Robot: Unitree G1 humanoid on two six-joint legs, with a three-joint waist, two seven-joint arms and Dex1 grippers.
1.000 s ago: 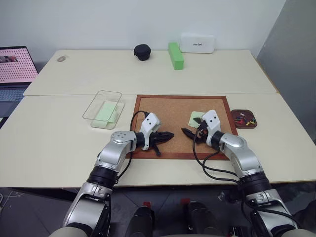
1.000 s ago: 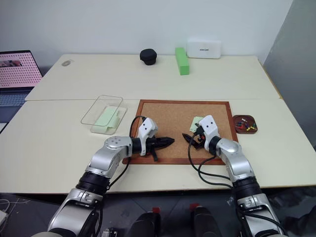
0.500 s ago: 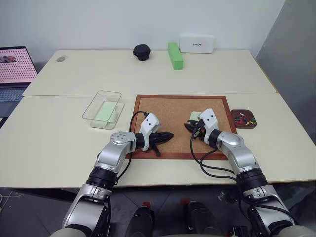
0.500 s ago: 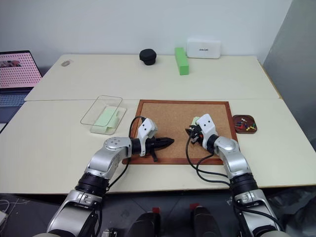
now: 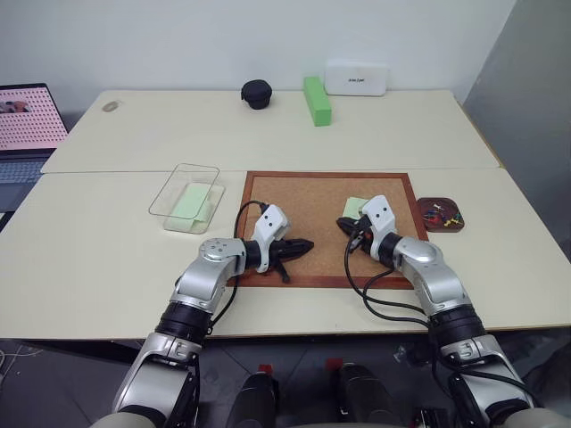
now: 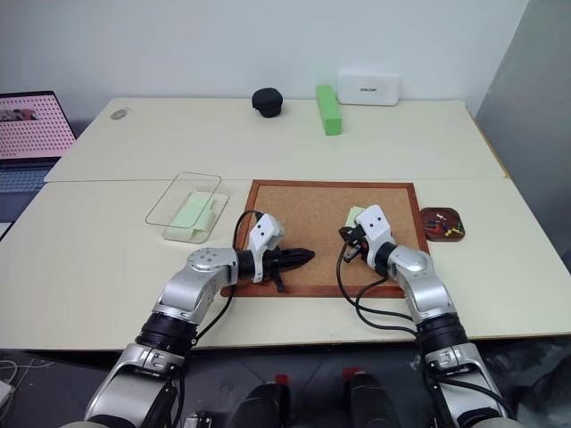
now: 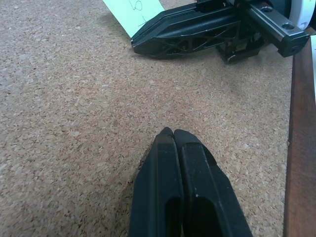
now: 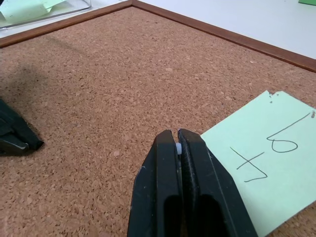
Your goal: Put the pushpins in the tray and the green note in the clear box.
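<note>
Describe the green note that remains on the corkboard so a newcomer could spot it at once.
Find the wood-framed corkboard in the table's middle. Near its right edge, beside the right end effector, lies a pale green note. Unlike the notes in the clear box, it bears pen marks.

Corkboard (image 6: 312, 214) lies flat on the near table, wood-framed. Left gripper (image 6: 308, 255) low over its near-left part, black fingers pressed together, pointing right. Right gripper (image 6: 344, 234) over the board's right half, fingers together, tips at the near-left corner of the green note (image 6: 356, 215) lying on the cork. Tray (image 6: 442, 224) just right of the board, pushpins (image 6: 439, 226) inside. Clear box (image 6: 186, 206) left of the board, pale green slips in it. Far table: green block (image 6: 328, 110), black round case (image 6: 268, 102), white box (image 6: 368, 88). Laptop (image 6: 31, 134) at far left.
</note>
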